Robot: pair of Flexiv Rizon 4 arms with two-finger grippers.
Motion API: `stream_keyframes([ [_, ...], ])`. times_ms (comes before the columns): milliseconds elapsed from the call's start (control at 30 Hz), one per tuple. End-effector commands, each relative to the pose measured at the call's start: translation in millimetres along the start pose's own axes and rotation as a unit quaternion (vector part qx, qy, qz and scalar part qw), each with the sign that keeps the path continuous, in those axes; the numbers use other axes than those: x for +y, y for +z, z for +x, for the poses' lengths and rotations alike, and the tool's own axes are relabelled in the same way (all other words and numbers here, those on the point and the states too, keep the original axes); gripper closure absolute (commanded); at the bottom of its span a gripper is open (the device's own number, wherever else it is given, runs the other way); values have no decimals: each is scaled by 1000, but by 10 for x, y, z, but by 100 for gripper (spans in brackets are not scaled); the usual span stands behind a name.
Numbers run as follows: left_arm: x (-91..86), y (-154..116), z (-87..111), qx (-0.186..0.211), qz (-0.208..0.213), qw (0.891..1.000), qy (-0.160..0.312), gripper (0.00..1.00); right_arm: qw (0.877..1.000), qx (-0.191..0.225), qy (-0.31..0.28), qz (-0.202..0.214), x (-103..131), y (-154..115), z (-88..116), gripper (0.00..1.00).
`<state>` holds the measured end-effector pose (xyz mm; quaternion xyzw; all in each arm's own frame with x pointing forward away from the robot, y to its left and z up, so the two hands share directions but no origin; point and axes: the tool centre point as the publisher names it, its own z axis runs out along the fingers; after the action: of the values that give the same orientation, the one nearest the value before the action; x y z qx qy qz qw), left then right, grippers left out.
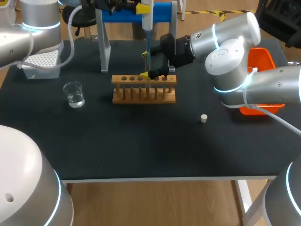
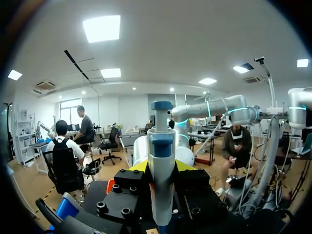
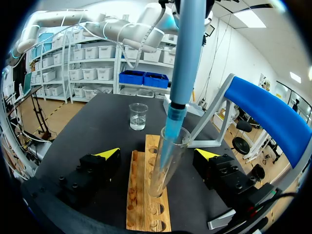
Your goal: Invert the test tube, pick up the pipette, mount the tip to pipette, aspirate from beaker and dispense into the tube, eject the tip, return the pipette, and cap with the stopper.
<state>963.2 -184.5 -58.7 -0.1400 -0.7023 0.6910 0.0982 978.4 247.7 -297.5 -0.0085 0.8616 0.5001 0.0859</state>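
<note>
A wooden rack (image 1: 143,89) (image 3: 145,195) stands mid-table with a clear test tube (image 3: 168,163) upright in one hole. My left gripper (image 1: 145,8) (image 2: 161,168) is shut on the white and blue pipette (image 1: 147,21) (image 2: 161,161), held upright above the rack. Its blue tip (image 1: 146,49) (image 3: 173,129) reaches down into the tube's mouth. My right gripper (image 1: 158,71) (image 3: 157,155) is open, one finger on each side of the tube without touching it. A beaker (image 1: 74,94) (image 3: 138,116) of clear liquid stands left of the rack. The pale stopper (image 1: 204,118) lies to the rack's right.
A white tip box (image 1: 41,63) sits at the back left, near my left forearm. The blue and grey pipette stand (image 1: 136,14) rises behind the rack. An orange bin (image 1: 261,59) is at the right edge, partly behind my right arm.
</note>
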Motion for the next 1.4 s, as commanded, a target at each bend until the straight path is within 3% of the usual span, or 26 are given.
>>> stream_keyframes([
  [33, 22, 1, -20, 1, 2, 1000, 1, 100, 1000, 2, 0, 0, -1, -10, -5, 0],
  [1400, 131, 3, 0, -3, 8, 1000, -2, 100, 1000, 2, 0, 0, -1, -10, -5, 0],
])
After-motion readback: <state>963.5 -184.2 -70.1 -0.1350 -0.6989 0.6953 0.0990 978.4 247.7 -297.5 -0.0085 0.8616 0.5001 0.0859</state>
